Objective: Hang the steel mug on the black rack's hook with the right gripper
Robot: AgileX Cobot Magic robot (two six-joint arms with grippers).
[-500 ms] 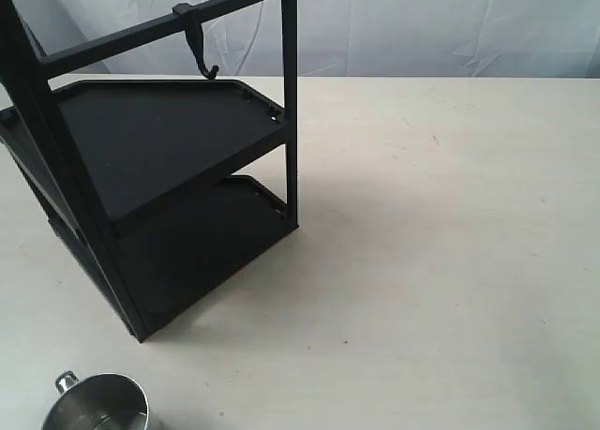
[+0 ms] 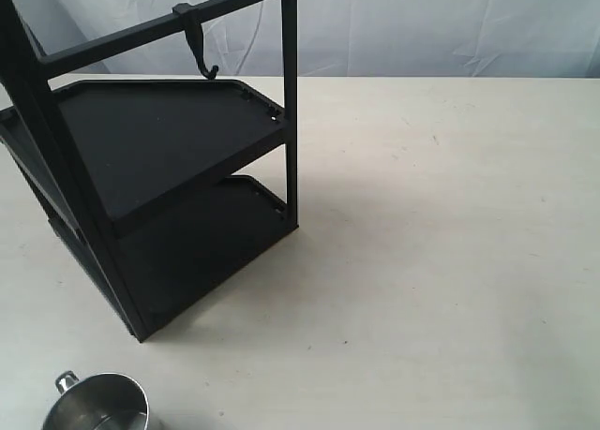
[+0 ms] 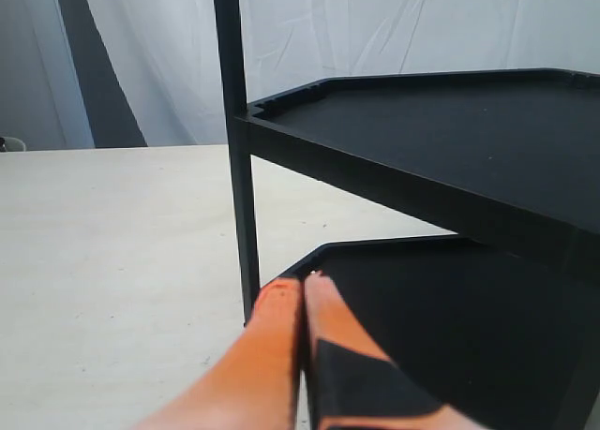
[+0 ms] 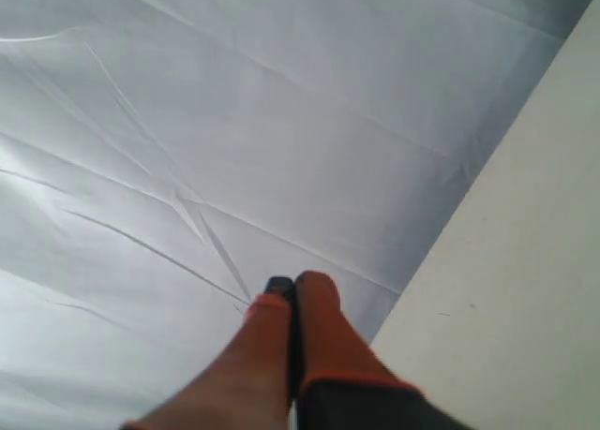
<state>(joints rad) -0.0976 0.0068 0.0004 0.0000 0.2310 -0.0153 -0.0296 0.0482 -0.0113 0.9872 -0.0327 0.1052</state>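
Note:
The steel mug [image 2: 98, 407] stands upright at the near left edge of the exterior view, partly cut off, its looped handle toward the rack. The black rack [image 2: 155, 168] stands behind it at the left, with the hook [image 2: 199, 48] hanging from its top crossbar. Neither arm shows in the exterior view. My left gripper [image 3: 302, 285] is shut and empty, close to the rack's lower shelf [image 3: 441, 308] and a corner post [image 3: 239, 158]. My right gripper [image 4: 292, 285] is shut and empty, pointing at the white backdrop cloth; the mug and rack are out of its view.
The pale table [image 2: 441, 243] stretches to the right of the rack. A white cloth backdrop [image 2: 441, 22] hangs behind the table's far edge. The table edge [image 4: 506, 261] runs beside my right gripper.

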